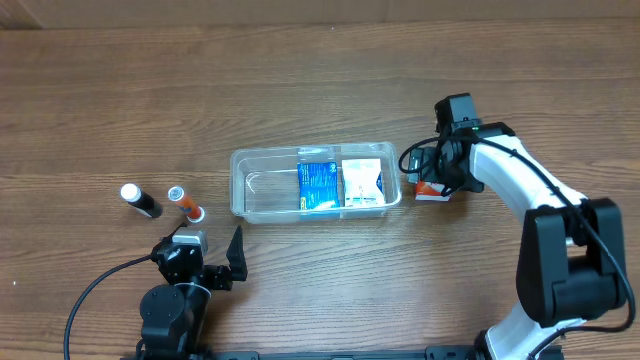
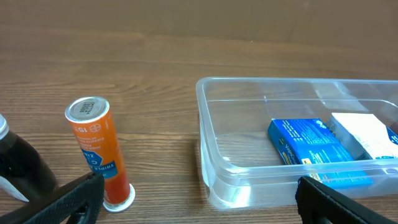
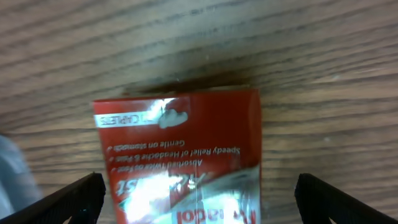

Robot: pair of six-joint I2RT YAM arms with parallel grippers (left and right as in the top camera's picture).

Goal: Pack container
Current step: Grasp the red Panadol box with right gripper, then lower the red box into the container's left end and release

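Observation:
The clear plastic container (image 1: 255, 190) lies mid-table and holds a blue box (image 1: 317, 185) and a white box (image 1: 362, 182) in its right half. It also shows in the left wrist view (image 2: 214, 155) with the blue box (image 2: 308, 146). A red medicine box (image 1: 432, 192) lies on the table just right of the container. My right gripper (image 1: 425, 172) is open and hovers over it, its fingers wide on either side of the red box (image 3: 180, 155) without touching. My left gripper (image 1: 215, 262) is open and empty at the front left.
An orange tube (image 1: 186, 203) and a dark bottle with a white cap (image 1: 141, 201) lie left of the container. The orange tube (image 2: 98, 149) stands close in front of my left gripper, with the dark bottle (image 2: 18, 168) at the frame's left edge.

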